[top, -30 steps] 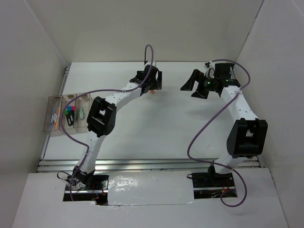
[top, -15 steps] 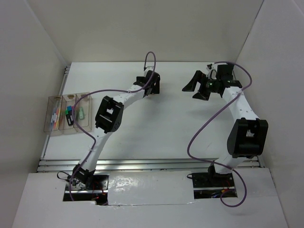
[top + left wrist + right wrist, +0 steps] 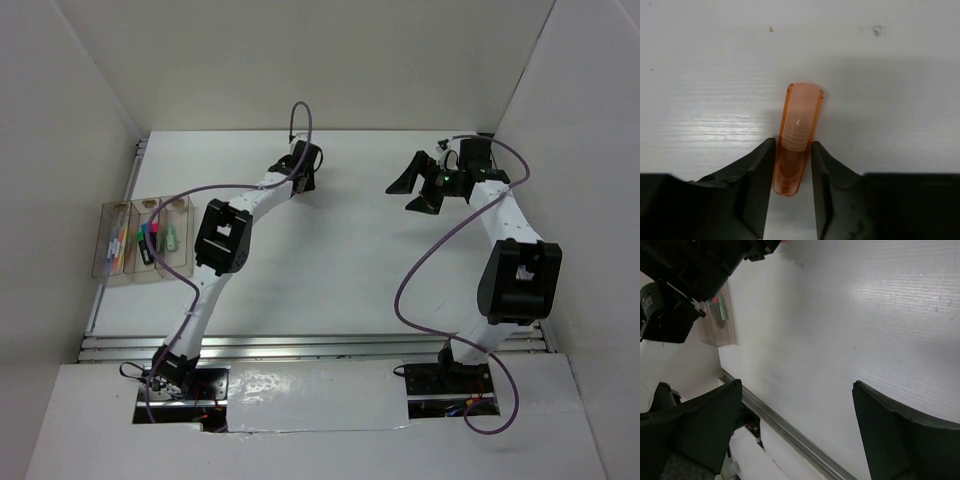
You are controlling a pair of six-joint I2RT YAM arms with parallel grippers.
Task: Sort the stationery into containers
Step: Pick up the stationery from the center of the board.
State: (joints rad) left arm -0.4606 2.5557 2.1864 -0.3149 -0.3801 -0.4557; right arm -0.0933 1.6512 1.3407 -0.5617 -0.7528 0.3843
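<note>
Left wrist view is showing the left gripper [image 3: 793, 150] closing in on the orange stub [image 3: 799, 135]. Both black fingers [image 3: 757, 175] are pressing against the sides of its darker near end, while its pale rounded end is poking out ahead over the white table [image 3: 890, 100]. The stub seems to be lying flat on the table, at the far middle, well apart from the containers [image 3: 103, 270] at the left edge, which are already holding several coloured items.

The right gripper [image 3: 796, 390] is hanging wide open with nothing between its fingers, off to the right of the left one.

The step in hand is probably the pick-up of this last loose piece. Next, the left arm is likely going to need a clean lift, then a long carry leftward and nearer to the bins.

Compared with a second ago, the left jaws are no longer spread wide. The left arm is reaching lower and a little farther left, and the stub's orange is now hidden from above. The right arm is hardly shifting.
</note>
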